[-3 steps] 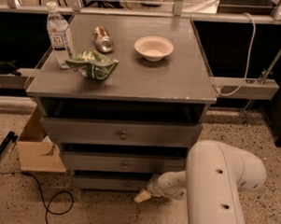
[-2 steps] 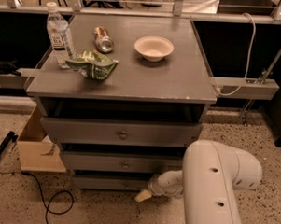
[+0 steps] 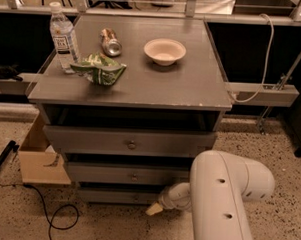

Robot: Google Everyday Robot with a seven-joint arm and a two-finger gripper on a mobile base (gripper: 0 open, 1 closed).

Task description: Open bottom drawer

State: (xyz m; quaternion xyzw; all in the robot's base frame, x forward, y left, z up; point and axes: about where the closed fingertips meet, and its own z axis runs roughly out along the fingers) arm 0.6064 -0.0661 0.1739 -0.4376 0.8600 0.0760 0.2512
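Gripper [image 3: 154, 208] low at the front of the grey cabinet [image 3: 192, 86], close to the floor, at the lower edge of the bottom drawer [image 3: 107, 195] and just right of its small round knob [image 3: 135, 197]. Touching the drawer front or not: cannot tell. Spread or pressed together: cannot tell either. White arm [image 3: 227, 195] reaching in from the lower right. Bottom drawer lowest of three, under the middle drawer [image 3: 98, 173] and the top drawer [image 3: 89, 138], its front no further out than the one above. On the cabinet top: water bottle [image 3: 63, 35] upright at the left edge, can [image 3: 111, 42] on its side just right of it, green bag [image 3: 98, 69] near the left front edge, bowl [image 3: 164, 51] toward the rear middle. Cardboard box [image 3: 38, 159] on the floor left of the cabinet, black cable [image 3: 51, 218] in front of it.
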